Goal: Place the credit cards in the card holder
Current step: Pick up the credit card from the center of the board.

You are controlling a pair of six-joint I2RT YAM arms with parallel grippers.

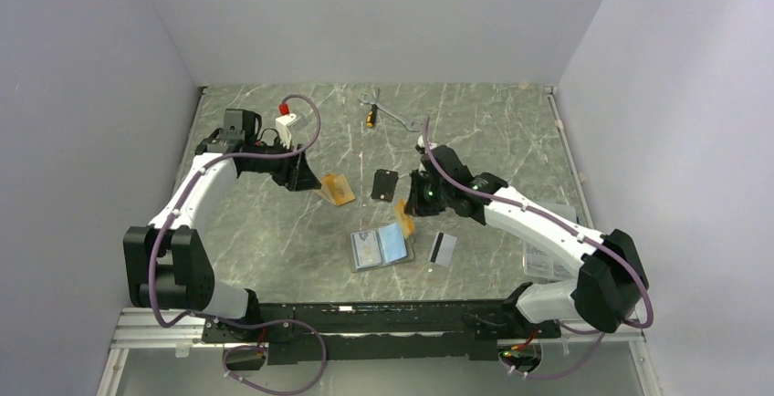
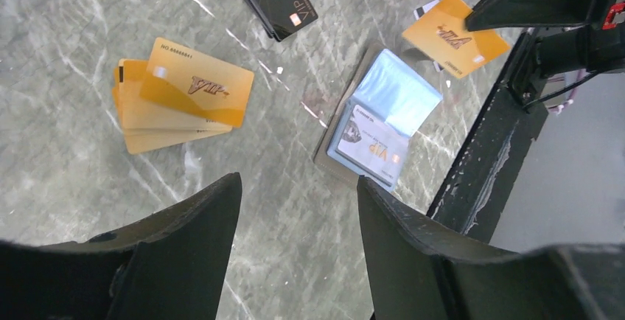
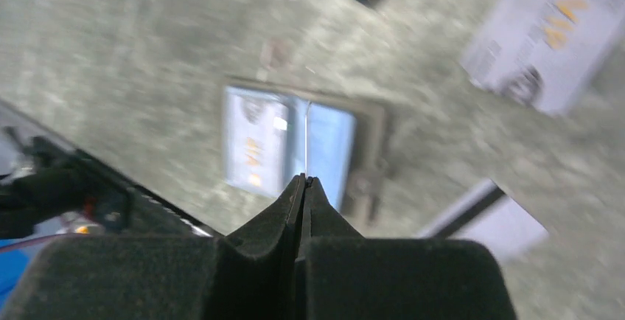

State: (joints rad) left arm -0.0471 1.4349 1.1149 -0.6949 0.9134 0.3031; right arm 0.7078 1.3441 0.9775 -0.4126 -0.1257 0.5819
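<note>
The card holder (image 1: 379, 248) lies open on the table, blue-grey inside, with a silver-grey card in one pocket (image 2: 372, 143). My right gripper (image 1: 408, 209) is shut on an orange card (image 1: 404, 221) and holds it just above the holder's far right corner. In the right wrist view the gripper (image 3: 304, 180) shows that card edge-on over the holder (image 3: 254, 143). My left gripper (image 2: 298, 187) is open and empty, above the table near a fanned stack of orange cards (image 2: 177, 95). Black cards (image 1: 385, 182) lie behind the holder. A white card with a black stripe (image 1: 443, 248) lies to its right.
A clear plastic box (image 1: 548, 250) sits at the right, partly under my right arm. A wrench and a screwdriver (image 1: 388, 113) lie at the back. Silver-grey cards (image 3: 549, 36) lie near the black ones. The table's front rail (image 2: 486, 150) runs beside the holder.
</note>
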